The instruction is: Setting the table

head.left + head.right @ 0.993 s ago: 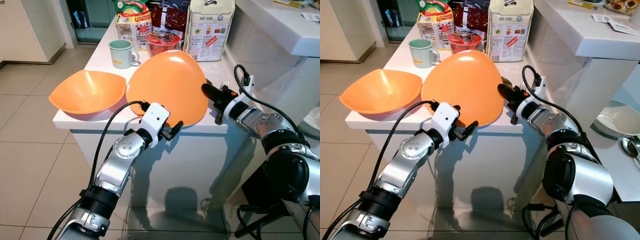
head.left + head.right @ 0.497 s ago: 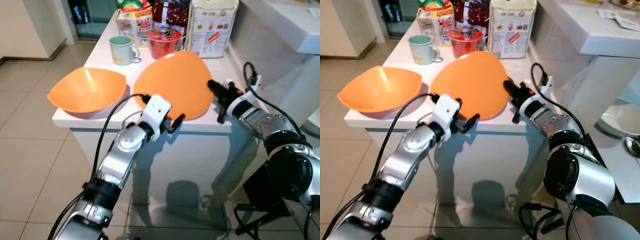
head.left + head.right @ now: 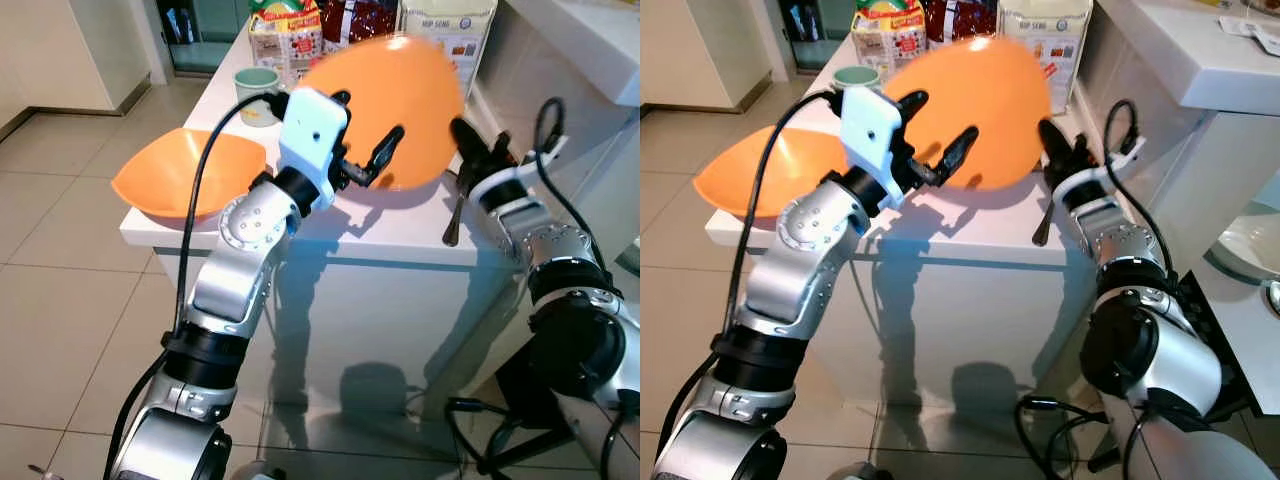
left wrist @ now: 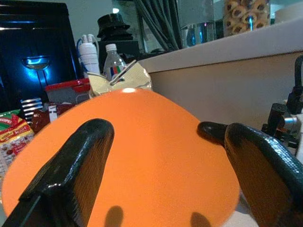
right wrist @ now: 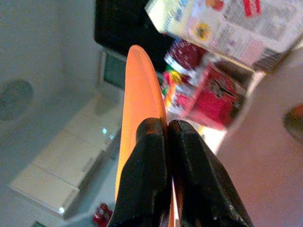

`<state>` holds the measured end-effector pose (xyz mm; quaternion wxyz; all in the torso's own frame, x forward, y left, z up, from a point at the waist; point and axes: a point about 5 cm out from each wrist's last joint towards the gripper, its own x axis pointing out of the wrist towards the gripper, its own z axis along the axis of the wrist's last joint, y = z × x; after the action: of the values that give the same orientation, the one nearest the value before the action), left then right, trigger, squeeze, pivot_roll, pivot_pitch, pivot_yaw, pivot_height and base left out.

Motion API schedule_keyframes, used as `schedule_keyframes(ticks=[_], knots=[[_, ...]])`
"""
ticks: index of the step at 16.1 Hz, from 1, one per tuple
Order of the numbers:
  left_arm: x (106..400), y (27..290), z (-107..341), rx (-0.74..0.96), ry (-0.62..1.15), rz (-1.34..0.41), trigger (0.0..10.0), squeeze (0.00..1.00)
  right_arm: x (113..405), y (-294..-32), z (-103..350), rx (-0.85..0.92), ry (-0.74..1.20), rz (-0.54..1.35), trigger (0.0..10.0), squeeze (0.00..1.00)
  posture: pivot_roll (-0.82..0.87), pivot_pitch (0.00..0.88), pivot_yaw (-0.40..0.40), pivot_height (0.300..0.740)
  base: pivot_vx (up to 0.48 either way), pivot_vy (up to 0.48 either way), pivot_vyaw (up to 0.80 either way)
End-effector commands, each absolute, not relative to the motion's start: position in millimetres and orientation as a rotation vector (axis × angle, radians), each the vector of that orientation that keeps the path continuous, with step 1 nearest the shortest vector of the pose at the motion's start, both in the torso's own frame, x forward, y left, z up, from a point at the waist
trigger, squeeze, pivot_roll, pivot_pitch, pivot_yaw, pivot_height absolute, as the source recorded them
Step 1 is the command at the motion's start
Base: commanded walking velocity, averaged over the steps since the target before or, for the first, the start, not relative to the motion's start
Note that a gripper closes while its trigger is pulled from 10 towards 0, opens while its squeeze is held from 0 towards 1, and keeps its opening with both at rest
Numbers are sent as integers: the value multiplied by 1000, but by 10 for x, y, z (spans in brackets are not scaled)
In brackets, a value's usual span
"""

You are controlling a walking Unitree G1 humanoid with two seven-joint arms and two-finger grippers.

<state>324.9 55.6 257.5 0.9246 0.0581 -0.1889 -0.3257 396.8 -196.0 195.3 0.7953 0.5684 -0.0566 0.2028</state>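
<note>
My right gripper pinches the rim of the orange plate, lifting it tilted above the table so it clears the bowl; my left gripper hovers open beside it, ready to steady.

Orange plate lifted off the white counter, now raised and tilted, right gripper risen with its rim pinched, left gripper swung up beside it, fingers spread
</note>
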Motion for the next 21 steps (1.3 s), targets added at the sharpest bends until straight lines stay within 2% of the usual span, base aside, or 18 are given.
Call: schedule_keyframes(ticks=[1, 3, 6, 9, 11, 12, 17, 18, 21], knots=[[3212, 559, 2730, 121, -426, -682, 10000, 0, 3971, -2033, 2052, 1252, -206, 416, 0, 0, 8, 0, 6, 740, 0, 0, 0], [3160, 647, 2889, 132, -460, -647, 10000, 0, 3937, -2047, 2055, 1287, -242, 396, 0, 0, 10, 0, 14, 740, 0, 0, 0], [3162, 1034, 2935, 192, -424, -431, 10000, 0, 3753, -1940, 2091, 1243, -264, 419, 0, 0, -2, 0, 31, 740, 0, 0, 0], [3105, 1379, 2856, 227, -384, -259, 10000, 0, 3378, -1721, 2190, 1179, -284, 464, 0, 0, 0, 0, 30, 740, 0, 0, 0], [3055, 1439, 2876, 213, -375, -217, 10000, 0, 3154, -1650, 2320, 1193, -332, 491, 0, 0, 13, 0, 28, 740, 0, 0, 0], [3005, 1455, 2872, 223, -382, -207, 10000, 0, 3001, -1602, 2386, 1171, -340, 513, 0, 0, 17, 0, 27, 740, 0, 0, 0], [2889, 1580, 2576, 222, -263, -167, 10000, 0, 2597, -1471, 2553, 1029, -302, 515, 0, 0, -22, 0, 31, 740, 0, 0, 0], [2886, 1574, 2551, 212, -256, -164, 10000, 0, 2552, -1448, 2606, 976, -296, 512, 10000, 0, -27, 0, 27, 740, -240, 0, 0], [2852, 1531, 2412, 198, -220, -157, 10000, 0, 2525, -1388, 2724, 748, -290, 481, 10000, 0, -16, 0, 12, 740, -250, 0, 0]])
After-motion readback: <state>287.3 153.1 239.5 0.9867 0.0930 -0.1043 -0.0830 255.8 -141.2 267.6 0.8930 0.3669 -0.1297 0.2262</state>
